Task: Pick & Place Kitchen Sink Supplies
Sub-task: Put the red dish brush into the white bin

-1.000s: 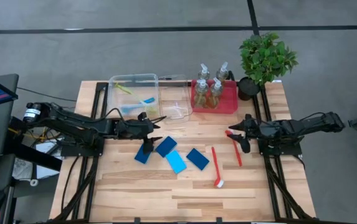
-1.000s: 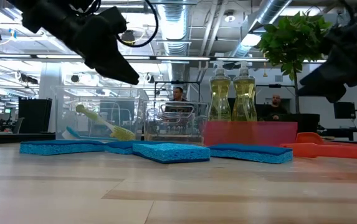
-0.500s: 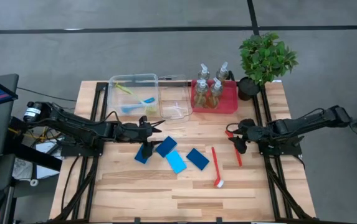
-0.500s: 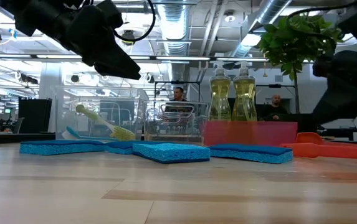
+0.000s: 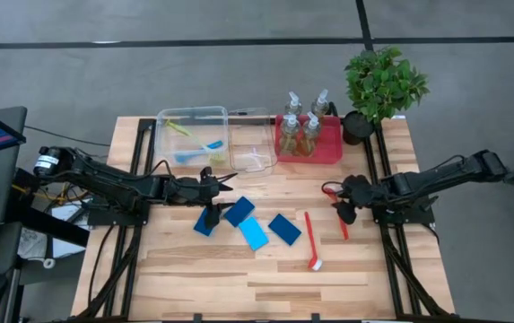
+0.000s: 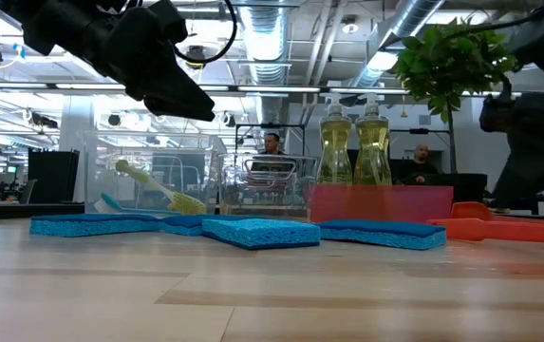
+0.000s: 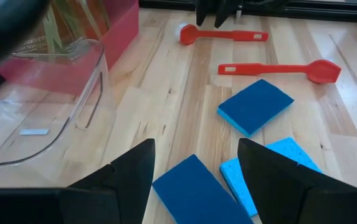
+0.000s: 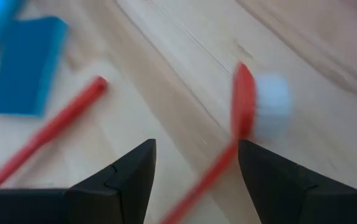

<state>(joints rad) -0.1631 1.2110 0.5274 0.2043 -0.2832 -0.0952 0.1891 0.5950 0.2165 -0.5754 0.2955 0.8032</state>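
Room: open workshop with ceiling ducts behind the bench; two people stand far back, away from the arms
Table [image 5: 265, 278]: pale wood slats; the supplies lie loose mid-table, seemingly spread out so each can be taken singly
Bins [image 5: 194, 135]: clear, at the back; a green brush [image 5: 178, 128] and a blue brush [image 5: 199, 149] already lie inside, so sorting looks part done
Tray [image 5: 333, 148]: red, beside the bins; four bottles [image 5: 300, 130] stand upright in it
Sponges [image 5: 248, 224]: four blue, flat, clustered mid-table, some touching
Red brushes [image 5: 312, 239]: two on the table, one just beside the right gripper
Left gripper [image 5: 221, 182]: fingers apart, empty; hovers over the sponges, likely lining up on one
Right gripper [image 5: 339, 202]: fingers apart, empty; low over the near red brush's head [image 8: 262, 99], straddling the handle, likely about to close
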